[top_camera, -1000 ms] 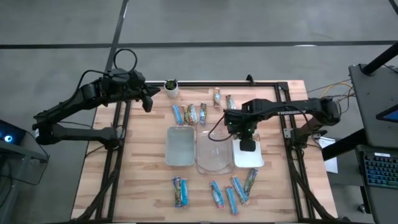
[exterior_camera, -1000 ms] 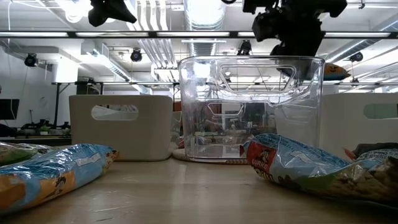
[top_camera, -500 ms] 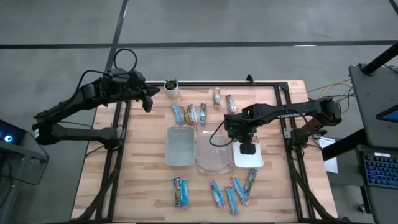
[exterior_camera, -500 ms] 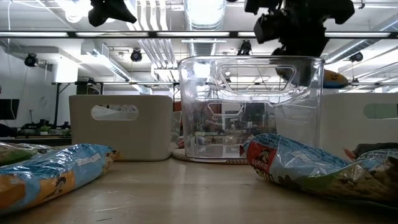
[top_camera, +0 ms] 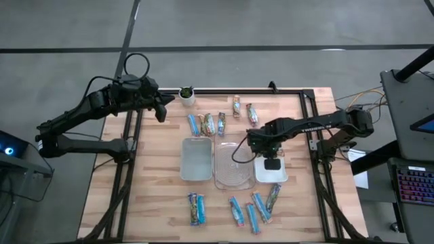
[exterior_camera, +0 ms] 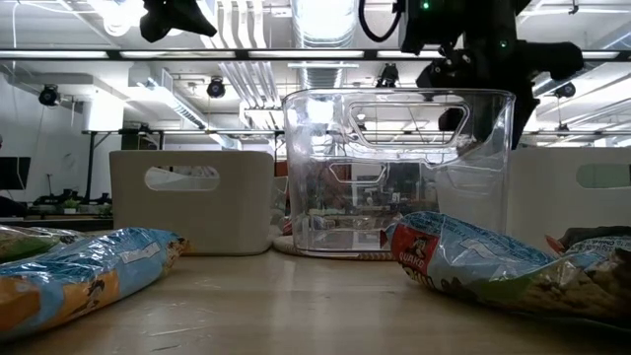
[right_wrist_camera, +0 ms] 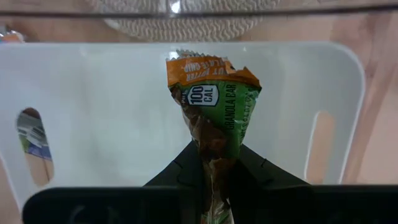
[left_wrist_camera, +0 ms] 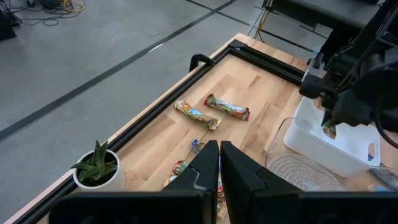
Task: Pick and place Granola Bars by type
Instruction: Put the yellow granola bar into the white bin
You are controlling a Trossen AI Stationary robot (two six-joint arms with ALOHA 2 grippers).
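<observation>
My right gripper point(top_camera: 271, 163) points down over the white tray point(top_camera: 283, 177) at the table's right, shut on a green-and-orange granola bar point(right_wrist_camera: 214, 106). The left wrist view shows that bar point(left_wrist_camera: 328, 129) hanging down inside the tray. Several more bars lie flat along the far edge point(top_camera: 209, 123) and the near edge point(top_camera: 252, 211). My left gripper point(left_wrist_camera: 219, 163) is shut on nothing and waits high over the far left corner point(top_camera: 161, 108). My right gripper pinches the bar's upper end point(right_wrist_camera: 213, 155) between its two fingers point(right_wrist_camera: 255, 167), coming from above and pointing down. The bar hangs upright below the fingers. Its crimped orange free end point(right_wrist_camera: 205, 67) is inside the white tray.
A grey tray point(top_camera: 196, 159) and a clear tray point(top_camera: 234, 166) stand side by side left of the white one. A small potted plant point(top_camera: 186, 93) sits at the far edge. Black frame rails point(top_camera: 312, 146) run along the table's sides.
My right gripper has sunk toward the white tray with the bar still hanging below it. The left arm has kept still.
</observation>
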